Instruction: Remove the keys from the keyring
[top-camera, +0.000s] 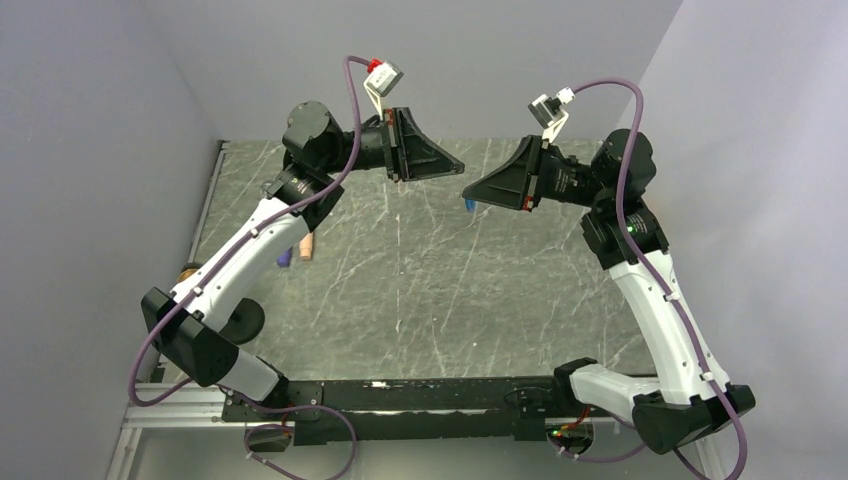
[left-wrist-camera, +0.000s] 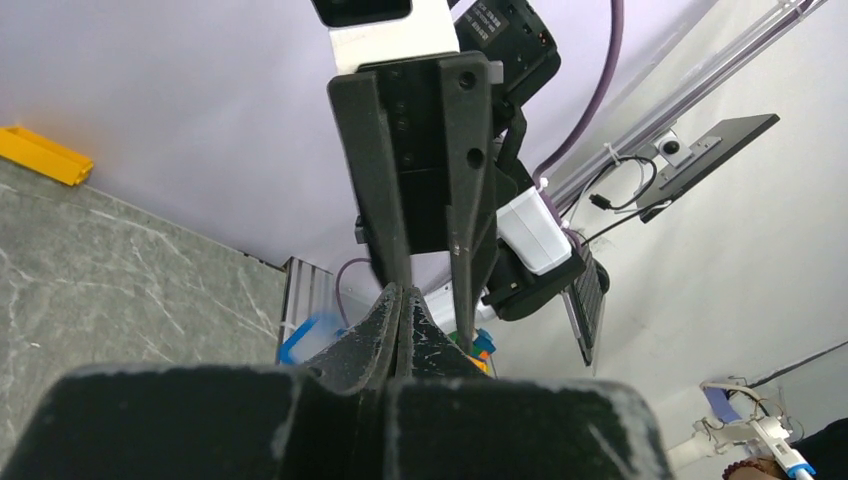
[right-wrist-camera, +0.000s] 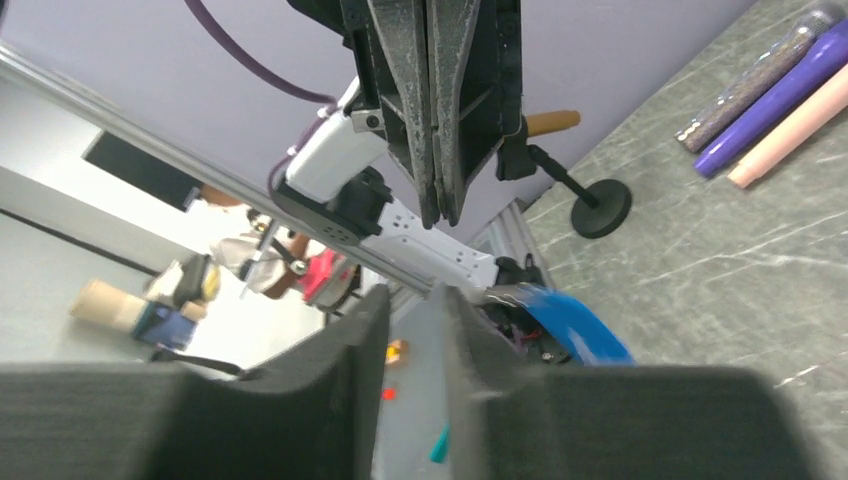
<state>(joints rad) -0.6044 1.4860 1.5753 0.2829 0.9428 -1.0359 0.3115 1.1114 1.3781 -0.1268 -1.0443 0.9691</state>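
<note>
One blurred key (right-wrist-camera: 575, 325), axis unclear.

raised, tips facing: left claw (top-camera: 461, 168) pressed closed, right claw (top-camera: 467, 191) slightly parted

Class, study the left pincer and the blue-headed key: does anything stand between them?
Nothing visible does. The left pincer, shut, points across a bare gap of air at the right pincer, whose jaws stand apart. The blue-headed key sits at that pincer's tip, just outside its jaws.

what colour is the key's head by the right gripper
The key head is bright blue; it shows best in the right wrist view.
</note>
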